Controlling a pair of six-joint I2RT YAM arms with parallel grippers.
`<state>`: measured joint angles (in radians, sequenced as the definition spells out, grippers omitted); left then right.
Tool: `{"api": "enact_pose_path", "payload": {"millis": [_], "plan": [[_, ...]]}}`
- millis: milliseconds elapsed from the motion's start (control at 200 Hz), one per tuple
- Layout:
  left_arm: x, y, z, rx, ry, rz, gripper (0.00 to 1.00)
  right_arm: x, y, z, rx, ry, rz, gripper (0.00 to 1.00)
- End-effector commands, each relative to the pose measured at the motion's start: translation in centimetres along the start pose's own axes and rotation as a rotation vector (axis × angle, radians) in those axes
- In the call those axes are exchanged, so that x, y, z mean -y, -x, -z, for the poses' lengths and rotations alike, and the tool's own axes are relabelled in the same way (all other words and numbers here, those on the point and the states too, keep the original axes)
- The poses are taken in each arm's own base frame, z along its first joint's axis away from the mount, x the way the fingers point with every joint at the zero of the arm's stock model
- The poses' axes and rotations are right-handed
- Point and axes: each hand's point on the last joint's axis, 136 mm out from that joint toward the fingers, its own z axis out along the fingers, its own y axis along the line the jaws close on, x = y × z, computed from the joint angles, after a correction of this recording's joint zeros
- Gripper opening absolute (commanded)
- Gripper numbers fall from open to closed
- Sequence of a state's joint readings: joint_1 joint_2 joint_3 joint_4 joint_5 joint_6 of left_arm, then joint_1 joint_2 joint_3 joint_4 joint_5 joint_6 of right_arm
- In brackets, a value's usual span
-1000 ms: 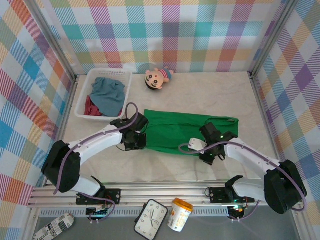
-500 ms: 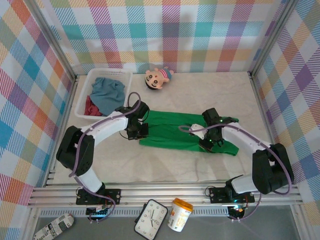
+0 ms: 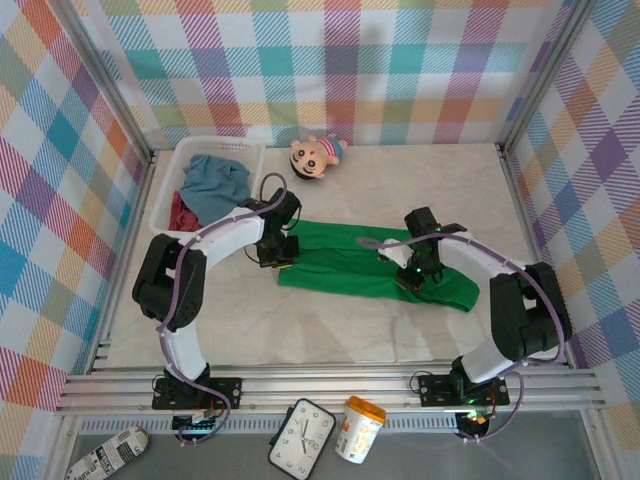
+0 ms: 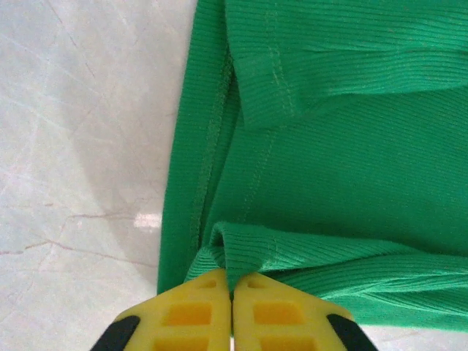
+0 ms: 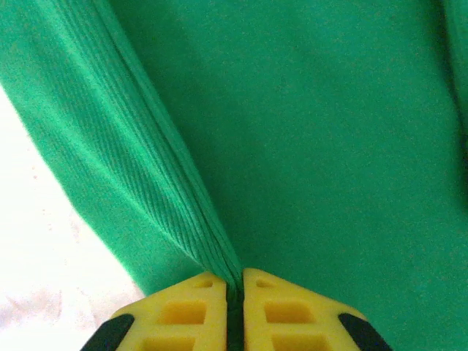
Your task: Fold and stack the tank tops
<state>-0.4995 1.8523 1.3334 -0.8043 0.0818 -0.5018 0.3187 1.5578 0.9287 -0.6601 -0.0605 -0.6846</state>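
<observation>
Starting at the left: the white basket (image 3: 166, 195) has the blue-grey top (image 3: 215, 183) piled in it over the dark red top (image 3: 180, 214), so those two are waiting their turn. Next over, the left claw (image 3: 278, 251) is down on the left end of the green tank top (image 3: 345, 265), which lies as a long strip across the middle of the counter (image 3: 330, 330). In the wrist view its yellow tips are squeezed almost together, with a little fold of green rib pinched right at them. The doll (image 3: 318, 155) sits at the back, well apart from all this. Over on the right, the right claw (image 3: 414, 277) is doing the same thing near the other end, nearly closed with a ridge of green cloth running straight into the slit between its tips. I reckon they hold an end each so the edge travels evenly and the fold comes out straight. Compared with a second ago, the top was only a slightly deeper strip and both arms sat closer to their bases. Now the near edge has been carried over and the strip is narrower, so the lengthwise fold looks about done.
</observation>
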Motion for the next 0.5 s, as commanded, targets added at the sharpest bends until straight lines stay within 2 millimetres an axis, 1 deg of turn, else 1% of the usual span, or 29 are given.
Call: {"api": "enact_pose_path", "payload": {"millis": [0,55,135,230,280,390,450,460,495], "plan": [[-0.5,1.2,0.1,0.015,0.04,0.006,0.13,1.4,1.2,-0.1,0.023,-0.032,-0.029,0.16],[-0.5,1.6,0.1,0.026,0.051,0.006,0.16,2.3,1.1,-0.4,0.007,-0.066,-0.046,0.19],[-0.5,2.3,0.5,0.05,0.067,0.005,0.27,3.2,0.9,-0.6,-0.015,-0.101,-0.059,0.27],[0.1,2.8,1.2,0.073,0.053,0.003,0.37,3.7,0.9,-0.5,-0.027,-0.119,-0.083,0.3],[0.4,2.8,1.6,0.082,0.049,-0.003,0.4,4.1,0.7,-0.3,-0.032,-0.138,-0.104,0.33],[1.4,2.7,3.0,0.109,0.031,-0.027,0.47,4.6,0.4,1.3,-0.003,-0.16,-0.182,0.39],[2.3,2.3,3.7,0.118,0.005,-0.039,0.5,4.2,0.0,2.2,0.008,-0.155,-0.21,0.42],[2.5,2.2,3.9,0.121,-0.002,-0.042,0.5,4.1,-0.3,2.5,0.008,-0.162,-0.223,0.44],[3.1,1.9,4.2,0.122,-0.019,-0.053,0.52,4.0,-0.7,2.9,0.008,-0.174,-0.235,0.46]]}}
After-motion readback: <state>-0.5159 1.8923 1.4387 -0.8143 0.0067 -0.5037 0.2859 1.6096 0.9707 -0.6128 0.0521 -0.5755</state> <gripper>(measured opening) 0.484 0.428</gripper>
